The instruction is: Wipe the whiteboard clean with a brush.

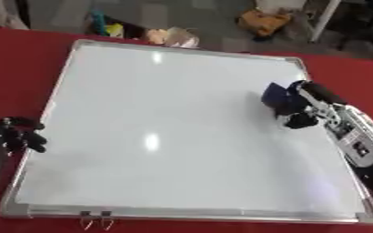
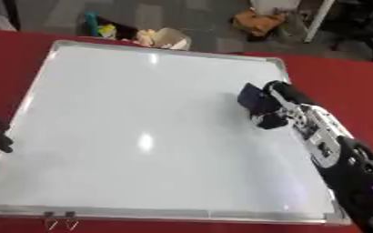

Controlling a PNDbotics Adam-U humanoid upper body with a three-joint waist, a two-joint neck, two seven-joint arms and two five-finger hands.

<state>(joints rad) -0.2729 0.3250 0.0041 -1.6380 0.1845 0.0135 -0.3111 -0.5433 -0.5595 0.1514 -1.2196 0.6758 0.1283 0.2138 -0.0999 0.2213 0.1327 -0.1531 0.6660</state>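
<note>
Now | my right hand (image 1: 313, 107) is curled round the brush (image 1: 279, 97), which sits on the board (image 1: 166, 132) by its right edge | board looks clean | I keep the brush flat, overlap strokes | left hand (image 1: 18, 134), fingers open, holds nothing at the left rim

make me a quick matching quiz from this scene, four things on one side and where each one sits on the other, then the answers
Things:
1. brush
2. left hand
3. two metal clips
4. whiteboard

Places:
A. lying flat on the red table
B. at the board's left edge
C. held on the board's right part by the right hand
D. at the board's near edge, toward its left corner

Pairs: 1-C, 2-B, 3-D, 4-A
</note>
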